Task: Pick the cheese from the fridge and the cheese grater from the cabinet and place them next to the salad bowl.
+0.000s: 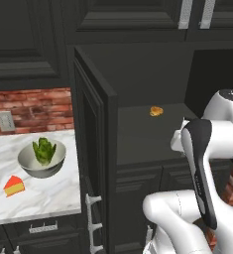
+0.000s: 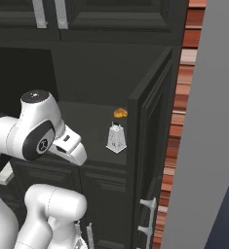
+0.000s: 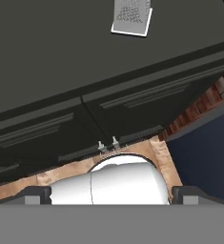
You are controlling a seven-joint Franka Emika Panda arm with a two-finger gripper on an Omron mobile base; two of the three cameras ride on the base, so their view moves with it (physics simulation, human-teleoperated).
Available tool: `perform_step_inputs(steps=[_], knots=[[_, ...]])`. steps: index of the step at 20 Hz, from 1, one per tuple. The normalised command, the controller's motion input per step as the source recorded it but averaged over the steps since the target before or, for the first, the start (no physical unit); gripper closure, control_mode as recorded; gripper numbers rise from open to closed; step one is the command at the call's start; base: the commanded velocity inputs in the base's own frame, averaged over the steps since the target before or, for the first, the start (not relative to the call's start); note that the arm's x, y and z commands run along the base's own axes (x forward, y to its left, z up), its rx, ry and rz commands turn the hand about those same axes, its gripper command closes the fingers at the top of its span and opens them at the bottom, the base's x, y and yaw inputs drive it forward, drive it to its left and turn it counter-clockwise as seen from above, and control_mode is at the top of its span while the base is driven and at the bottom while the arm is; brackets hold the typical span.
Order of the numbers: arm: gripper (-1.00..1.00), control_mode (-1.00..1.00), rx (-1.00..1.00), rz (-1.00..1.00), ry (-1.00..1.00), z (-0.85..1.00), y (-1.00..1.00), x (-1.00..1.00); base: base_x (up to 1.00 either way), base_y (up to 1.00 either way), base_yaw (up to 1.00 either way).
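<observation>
Already, in the left base view, the cheese (image 1: 14, 186) lies on the counter (image 1: 48, 198) beside the bowl (image 1: 41, 158), so that half looks done; from the right base view, the grater (image 2: 116, 137) stands upright on the cabinet (image 2: 150, 146) shelf near an orange lump (image 2: 120, 113); in the hand view the gripper (image 3: 111, 195), fingers spread and empty, points below the grater, well short of it.

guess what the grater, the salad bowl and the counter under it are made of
Cheese grater: probably metal, pale matte grey, flat sides dotted with holes. Salad bowl: looks like brushed grey metal, with a soft sheen on the wall. Counter: seemingly polished marble or stone, white with grey veining.
</observation>
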Motion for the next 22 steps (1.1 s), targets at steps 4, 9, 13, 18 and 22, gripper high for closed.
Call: perform_step_inputs(steps=[4,9,13,18,22], knots=[[-1.00,1.00,0.00,0.00,0.00,0.00,0.00,0.00,0.00,0.00,0.00],[-1.00,-1.00,0.00,0.00,0.00,0.00,0.00,0.00,0.00,0.00,0.00],[-1.00,-1.00,-0.04,0.00,-0.04,0.01,-0.15,-0.01,0.00,0.00,0.00],[-1.00,-1.00,-0.10,0.01,-0.02,0.00,-0.13,0.09,0.00,0.00,0.00],[-1.00,-1.00,-0.16,0.14,-0.03,0.03,-0.17,0.16,0.00,0.00,0.00]])
